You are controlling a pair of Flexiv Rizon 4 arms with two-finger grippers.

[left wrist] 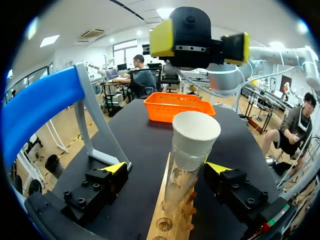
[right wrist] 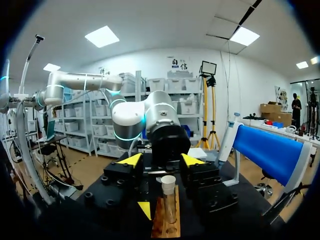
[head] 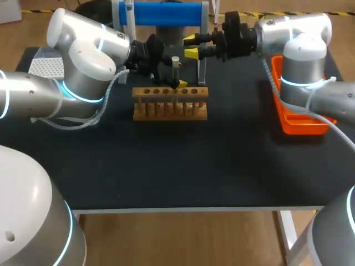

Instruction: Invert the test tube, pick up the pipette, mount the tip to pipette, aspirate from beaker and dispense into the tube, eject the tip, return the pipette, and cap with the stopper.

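The desk [head: 166,166] carries one blue pipette stand [head: 161,14], one orange basket [head: 302,126] and one wooden rack [head: 170,108]. One test tube [left wrist: 184,180] stands upright in the rack, with one white stopper [left wrist: 195,135] in its mouth. My left claw [left wrist: 167,167] is spread around the tube and does not pinch it. My right claw [head: 191,46], spread and empty, hangs just beyond it. I judge that the capping is nearly finished, so my right claw should close and press the stopper down, while the left stays around the tube.
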